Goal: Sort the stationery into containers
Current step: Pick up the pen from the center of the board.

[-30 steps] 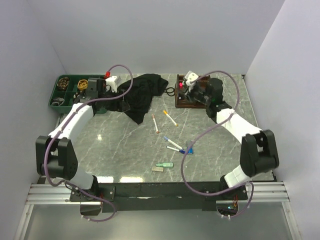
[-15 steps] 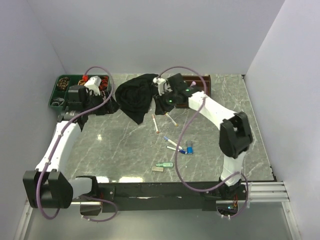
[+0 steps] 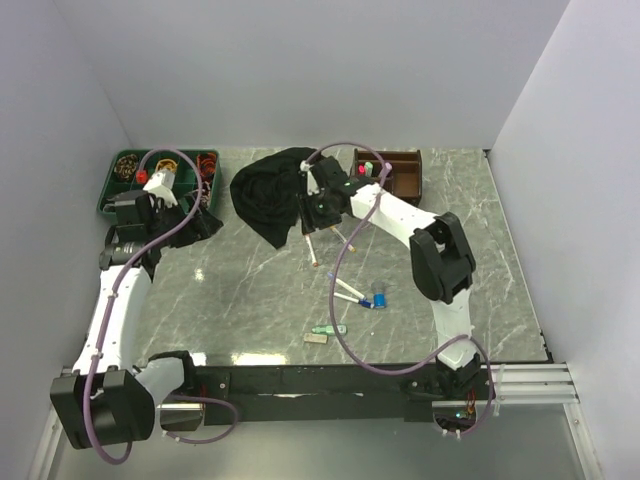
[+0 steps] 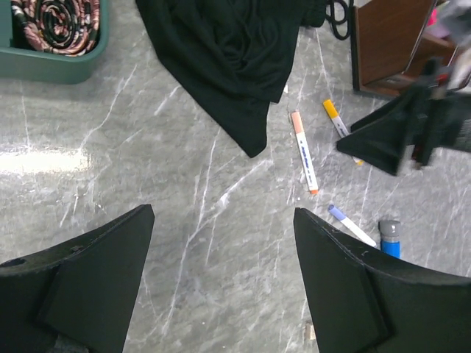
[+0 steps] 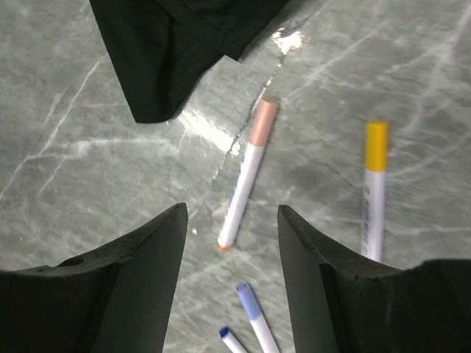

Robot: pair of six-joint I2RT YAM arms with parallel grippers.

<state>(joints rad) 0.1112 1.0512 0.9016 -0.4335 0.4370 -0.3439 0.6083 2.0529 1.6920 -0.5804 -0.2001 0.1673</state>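
The right gripper (image 5: 232, 213) hangs with its fingers spread and nothing between them, right above the writing tip of a peach-capped pen (image 5: 244, 176) that lies flat on the grey marbled table (image 3: 230, 300). Just beside it is a yellow-capped pen (image 5: 374, 193). Two blue-capped pens (image 5: 250, 312) lie nearer the arm bases, and a corner of the black cloth (image 5: 169, 51) sits close on the other side without touching the pen.

The pen looks light, stiff and smooth-barrelled, so I expect it to roll or skate on the glossy surface. The safest hold is across the white barrel near its middle, with the jaws square to its length and the tips low enough to reach the table on both sides.

In the top view, a stubby blue-capped piece (image 3: 379, 297), a green highlighter (image 3: 328, 329) and a small grey eraser (image 3: 315, 339) are loose further toward the bases. None of them is sorted yet.

The left gripper (image 4: 224, 213) is also wide apart and empty, held over bare table between the cloth and the dark green compartment tray (image 4: 51, 65).

The brown wooden organiser (image 3: 400, 180) stands at the far edge and already holds something pink and something green.
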